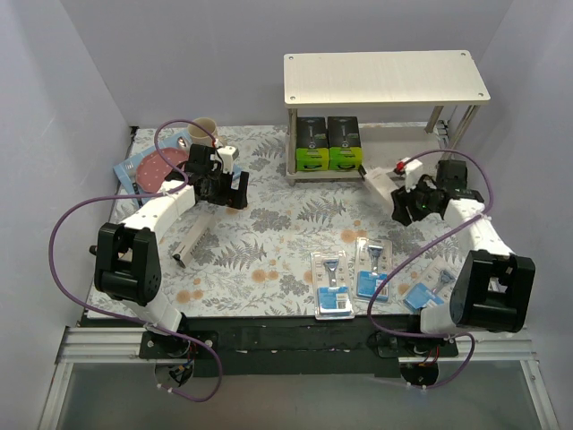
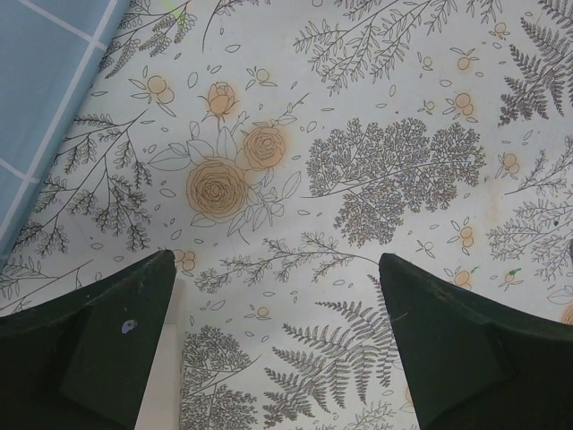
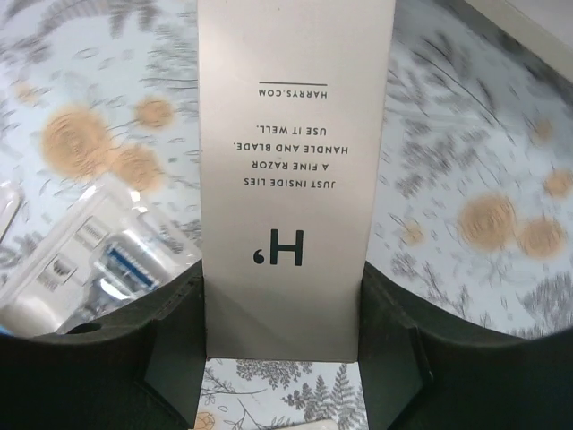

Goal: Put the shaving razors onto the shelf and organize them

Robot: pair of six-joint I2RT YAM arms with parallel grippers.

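Observation:
My right gripper (image 1: pixel 399 192) is shut on a slim white HARRY'S box (image 1: pixel 380 176), held above the table in front of the shelf (image 1: pixel 385 76). The right wrist view shows the box (image 3: pixel 295 161) clamped between both fingers of that gripper (image 3: pixel 286 309). Two black-and-lime boxes (image 1: pixel 327 143) stand side by side on the shelf's lower board. Three blue-carded blister packs (image 1: pixel 333 283), (image 1: pixel 372 267), (image 1: pixel 421 293) lie flat near the front edge. Another white box (image 1: pixel 192 240) lies on the table at the left. My left gripper (image 1: pixel 220 190) is open and empty above the cloth (image 2: pixel 277 269).
A cream mug (image 1: pixel 204 133) and a pink speckled plate (image 1: pixel 154 167) on a blue cloth (image 2: pixel 45 98) sit at the back left. A floral tablecloth (image 1: pixel 277 224) covers the table. White walls close in on three sides. A blister pack (image 3: pixel 98 260) shows below the held box.

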